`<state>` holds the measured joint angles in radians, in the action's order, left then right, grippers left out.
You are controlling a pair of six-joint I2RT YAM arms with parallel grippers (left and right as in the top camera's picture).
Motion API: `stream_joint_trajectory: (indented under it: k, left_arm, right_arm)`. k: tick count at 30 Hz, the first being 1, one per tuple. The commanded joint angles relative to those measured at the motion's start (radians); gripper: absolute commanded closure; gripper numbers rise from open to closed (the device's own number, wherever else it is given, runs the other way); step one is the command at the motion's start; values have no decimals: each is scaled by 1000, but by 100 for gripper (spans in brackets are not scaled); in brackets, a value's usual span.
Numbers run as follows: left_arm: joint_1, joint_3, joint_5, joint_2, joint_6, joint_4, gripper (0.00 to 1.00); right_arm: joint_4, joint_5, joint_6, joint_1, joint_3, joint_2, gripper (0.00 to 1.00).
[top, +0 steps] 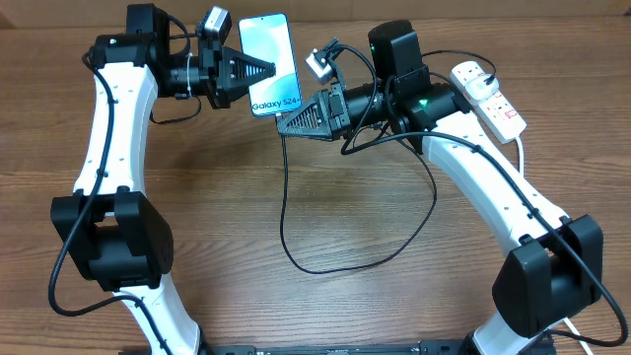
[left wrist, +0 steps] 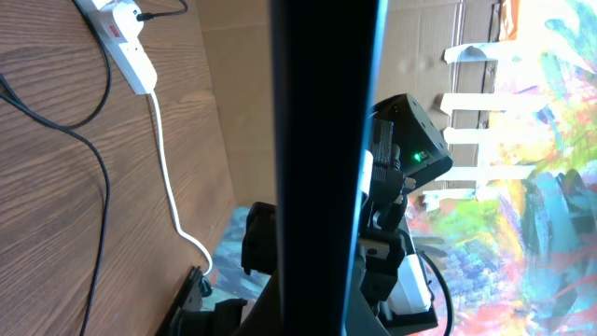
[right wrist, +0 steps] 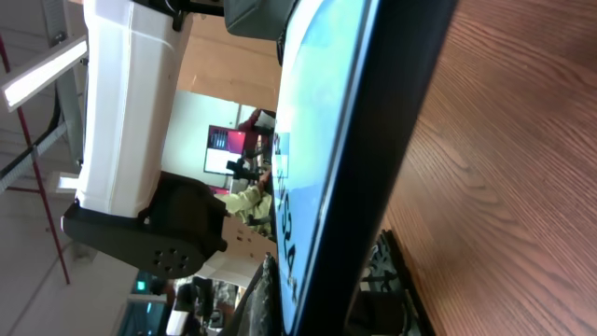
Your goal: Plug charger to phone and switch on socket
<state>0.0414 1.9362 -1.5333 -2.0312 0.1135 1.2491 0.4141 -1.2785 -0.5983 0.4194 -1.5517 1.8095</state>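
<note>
The phone [top: 268, 59] is held above the table, turquoise screen up, "Galaxy S24" end toward me. My left gripper [top: 264, 69] is shut on its left side; the left wrist view shows the phone [left wrist: 322, 140] as a dark bar between the jaws [left wrist: 317, 303]. My right gripper [top: 288, 123] is closed at the phone's bottom end, where the black charger cable [top: 296, 258] comes out. The connector tip is hidden. In the right wrist view the phone [right wrist: 312, 159] rises from the jaws [right wrist: 326, 299]. The white socket [top: 488, 91] lies at the far right.
The charger cable loops over the middle of the wooden table [top: 217, 217] and runs back to the socket [left wrist: 126, 42]. The thick white cord [top: 520, 148] goes off the bottom edge; it also shows in the left wrist view [left wrist: 173, 187].
</note>
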Motion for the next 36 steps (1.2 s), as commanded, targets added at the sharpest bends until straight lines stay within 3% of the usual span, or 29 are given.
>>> stream_joint_trajectory:
  k: [1, 7, 36]
  left_arm:
    - [-16, 9, -49, 6, -2, 11, 96]
    - [-29, 9, -49, 6, -5, 11, 96]
    - [-36, 9, -49, 6, -126, 89, 96]
  right_arm:
    - [-26, 65, -9, -14, -6, 3, 96]
    - [-100, 66, -61, -14, -6, 3, 96]
    - [-95, 118, -86, -23, -6, 3, 96]
